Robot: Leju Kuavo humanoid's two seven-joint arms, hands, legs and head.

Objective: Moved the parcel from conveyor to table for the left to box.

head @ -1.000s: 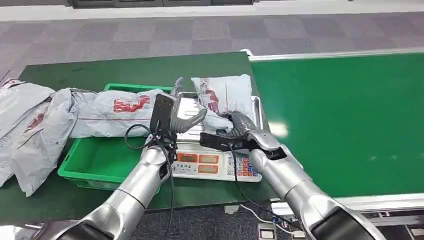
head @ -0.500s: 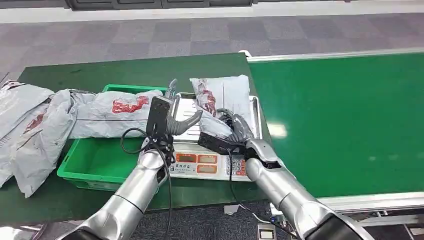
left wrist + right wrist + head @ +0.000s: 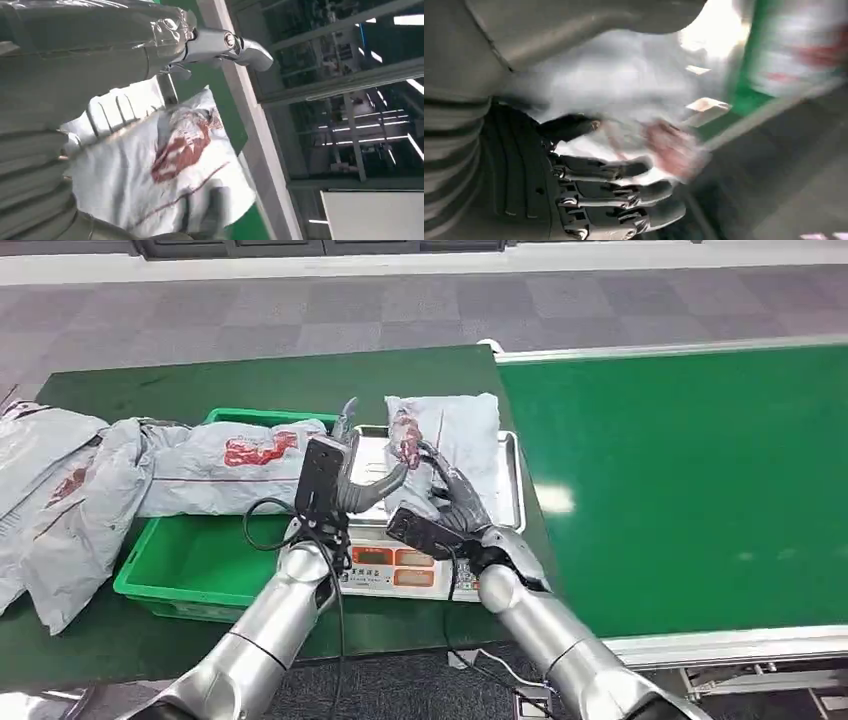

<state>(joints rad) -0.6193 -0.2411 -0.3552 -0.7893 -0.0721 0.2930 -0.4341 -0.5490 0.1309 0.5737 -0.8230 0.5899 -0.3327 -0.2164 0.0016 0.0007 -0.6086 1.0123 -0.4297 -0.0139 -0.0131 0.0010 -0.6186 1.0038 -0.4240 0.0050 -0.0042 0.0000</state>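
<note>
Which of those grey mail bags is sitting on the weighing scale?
The grey parcel between the two hands lies on the scale's metal tray. The other bags lie to the left: one draped over the green bin, others on the table.

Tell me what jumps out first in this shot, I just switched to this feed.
Both hands meet over the scale at the table's middle: the right hand is on the grey parcel lying on the scale's tray, and the left hand hovers open beside it. Left of them, a green bin has more grey parcels draped over its rim. The bare green conveyor spreads to the right.
</note>
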